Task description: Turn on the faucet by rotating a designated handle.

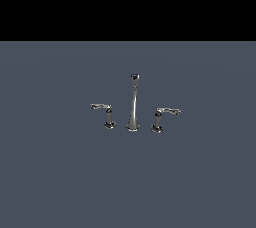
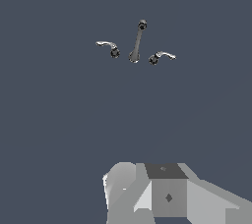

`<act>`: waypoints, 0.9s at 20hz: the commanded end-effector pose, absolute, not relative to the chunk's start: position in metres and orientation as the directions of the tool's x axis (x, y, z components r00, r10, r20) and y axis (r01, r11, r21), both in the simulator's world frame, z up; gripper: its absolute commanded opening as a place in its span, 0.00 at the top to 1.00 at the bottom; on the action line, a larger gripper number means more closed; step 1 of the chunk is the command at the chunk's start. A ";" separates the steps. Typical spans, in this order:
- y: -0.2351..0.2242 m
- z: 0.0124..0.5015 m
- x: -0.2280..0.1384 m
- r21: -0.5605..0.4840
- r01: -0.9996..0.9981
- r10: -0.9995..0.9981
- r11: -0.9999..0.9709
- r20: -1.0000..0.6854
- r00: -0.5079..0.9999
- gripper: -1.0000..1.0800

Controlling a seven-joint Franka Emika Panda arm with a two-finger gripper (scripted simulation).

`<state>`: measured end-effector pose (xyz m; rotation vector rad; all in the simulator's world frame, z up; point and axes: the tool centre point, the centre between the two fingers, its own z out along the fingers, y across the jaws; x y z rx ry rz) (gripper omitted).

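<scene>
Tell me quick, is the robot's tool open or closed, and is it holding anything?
Tool: cannot be told; only part of it shows in the wrist view, fingertips unseen. It is well apart from the faucet.

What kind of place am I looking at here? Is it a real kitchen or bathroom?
Probably neither: it looks like a bare simulated test scene. A small chrome faucet with two lever handles stands alone on a flat grey-blue floor, with no sink or walls, only blackness behind.
</scene>
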<state>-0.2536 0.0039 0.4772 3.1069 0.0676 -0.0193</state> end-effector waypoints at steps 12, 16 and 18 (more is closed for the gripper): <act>0.015 0.462 -0.250 0.033 -0.023 -0.024 -0.999 -0.012 1.000 1.00; 0.025 0.449 -0.246 0.032 -0.081 -0.081 -0.996 -0.011 0.997 1.00; 0.031 0.441 -0.243 0.032 -0.116 -0.117 -0.993 -0.010 0.993 1.00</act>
